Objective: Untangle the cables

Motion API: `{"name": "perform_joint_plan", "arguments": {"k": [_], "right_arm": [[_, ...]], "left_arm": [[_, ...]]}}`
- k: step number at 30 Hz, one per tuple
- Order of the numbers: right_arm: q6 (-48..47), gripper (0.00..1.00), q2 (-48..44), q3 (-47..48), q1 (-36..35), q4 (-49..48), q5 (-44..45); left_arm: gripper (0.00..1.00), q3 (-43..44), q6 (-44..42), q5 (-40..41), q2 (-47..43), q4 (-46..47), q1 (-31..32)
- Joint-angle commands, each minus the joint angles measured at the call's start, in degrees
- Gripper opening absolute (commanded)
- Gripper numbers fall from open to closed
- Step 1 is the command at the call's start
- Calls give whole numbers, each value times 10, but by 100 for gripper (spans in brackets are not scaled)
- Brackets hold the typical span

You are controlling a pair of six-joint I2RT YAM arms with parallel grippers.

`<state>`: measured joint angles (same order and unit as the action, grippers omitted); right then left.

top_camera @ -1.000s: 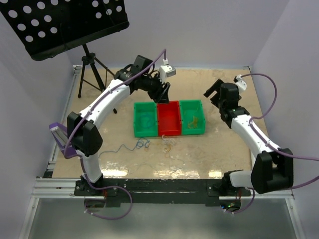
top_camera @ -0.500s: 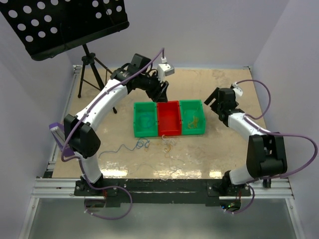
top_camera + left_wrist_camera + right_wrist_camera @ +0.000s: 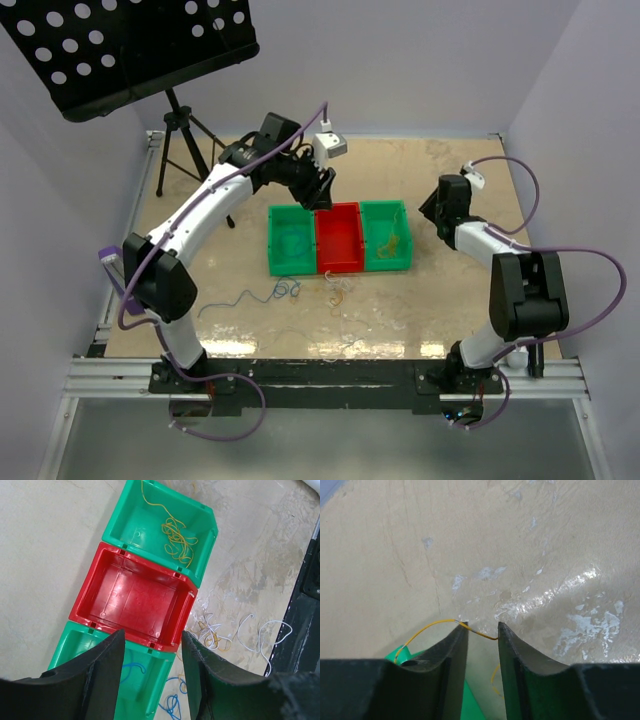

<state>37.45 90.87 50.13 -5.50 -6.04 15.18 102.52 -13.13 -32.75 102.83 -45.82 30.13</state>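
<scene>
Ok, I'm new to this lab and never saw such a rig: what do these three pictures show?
Two robot arms are bolted to a table, each ending in a two-finger gripper. The wide picture comes from overhead; the other two from cameras on the wrists. An empty red bin stands between a left green bin with blue cable and a right green bin with yellow wire; loose cables lie in front. The left gripper is open and empty. The right gripper is closing, a yellow strand lying across its fingertips.
</scene>
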Motion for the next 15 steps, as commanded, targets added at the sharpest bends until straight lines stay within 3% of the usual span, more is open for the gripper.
{"name": "perform_joint_plan", "arguments": {"k": [1,6,10,15], "right_arm": [[-22,32,-13,2,0,-48,-11],[-29,23,-10,2,0,-59,-6],[-33,0,-29,-5,0,-61,-1],[-33,0,-123,-33,-21,-55,13]], "left_arm": [[53,-4,-6,0,-31,21,-2],[53,-8,-5,-3,-37,24,-2],[53,-22,-7,3,-46,31,-2],[53,-43,-8,7,-54,44,-2]]}}
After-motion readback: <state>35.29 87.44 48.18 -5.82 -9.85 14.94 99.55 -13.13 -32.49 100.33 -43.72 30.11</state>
